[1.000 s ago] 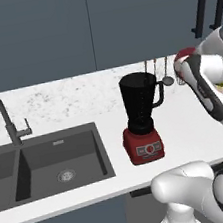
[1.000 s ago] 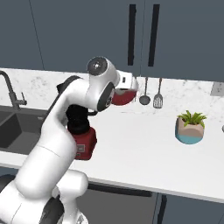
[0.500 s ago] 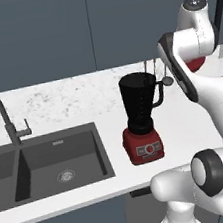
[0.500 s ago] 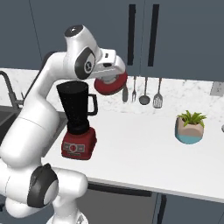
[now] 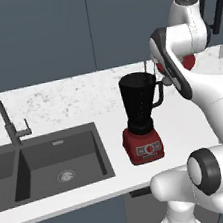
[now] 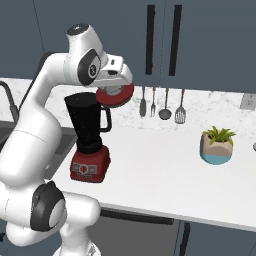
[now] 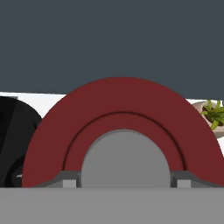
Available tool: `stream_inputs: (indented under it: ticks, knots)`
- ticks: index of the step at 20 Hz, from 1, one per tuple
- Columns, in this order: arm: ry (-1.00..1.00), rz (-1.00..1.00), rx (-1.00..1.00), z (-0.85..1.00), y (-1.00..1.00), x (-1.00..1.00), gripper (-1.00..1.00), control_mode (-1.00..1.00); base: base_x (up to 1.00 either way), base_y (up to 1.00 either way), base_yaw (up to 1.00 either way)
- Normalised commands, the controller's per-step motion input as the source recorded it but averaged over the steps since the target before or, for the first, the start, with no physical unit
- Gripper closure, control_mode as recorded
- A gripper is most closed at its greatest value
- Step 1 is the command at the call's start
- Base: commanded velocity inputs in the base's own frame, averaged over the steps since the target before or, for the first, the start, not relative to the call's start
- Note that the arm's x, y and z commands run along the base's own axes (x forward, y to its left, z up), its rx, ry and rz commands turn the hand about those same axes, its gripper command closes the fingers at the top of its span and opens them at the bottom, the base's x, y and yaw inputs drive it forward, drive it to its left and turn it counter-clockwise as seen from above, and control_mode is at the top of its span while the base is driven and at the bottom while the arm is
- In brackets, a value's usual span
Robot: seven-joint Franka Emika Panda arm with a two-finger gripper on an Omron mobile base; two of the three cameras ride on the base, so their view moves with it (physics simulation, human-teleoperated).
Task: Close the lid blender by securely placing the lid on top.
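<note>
The blender (image 5: 140, 116) stands on the white counter: a boxy red base with a dial and an open black jar (image 6: 88, 120). My gripper (image 6: 115, 89) is shut on the grey knob of the red lid (image 6: 116, 96). The lid hangs tilted just right of the jar's rim, at about rim height and apart from it. In the hand view the lid (image 7: 122, 118) is close up, with a finger (image 7: 65, 179) on each side of its knob and the jar (image 7: 13, 140) at the left. A bit of the lid (image 5: 190, 62) peeks from behind the arm.
A dark double sink (image 5: 55, 160) with a faucet (image 5: 4, 122) lies left of the blender. Several utensils (image 6: 162, 102) hang on the back wall. A potted plant (image 6: 217, 145) sits at the right, and dark cabinets with handles (image 6: 150, 40) are above.
The arm has swung up and to the left, carrying the lid from farther right to beside the jar's rim. The blender has not moved.
</note>
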Motion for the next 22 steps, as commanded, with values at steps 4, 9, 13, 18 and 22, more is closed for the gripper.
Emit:
stream_inputs:
  ticks: [4,9,13,18,22]
  knots:
    - [0.00,0.00,0.12,0.06,0.88,0.01,1.00,-1.00,0.00,0.00,0.00]
    - [0.00,0.00,0.11,0.03,0.89,0.01,1.00,-1.00,0.00,0.00,0.00]
    - [0.00,0.00,0.12,0.00,0.72,0.23,1.00,-1.00,0.00,0.00,0.00]
    - [0.01,0.00,0.01,0.01,0.34,0.53,1.00,-1.00,0.00,0.00,0.00]
    - [0.02,-0.01,0.00,0.00,0.12,0.62,1.00,-1.00,0.00,0.00,0.00]
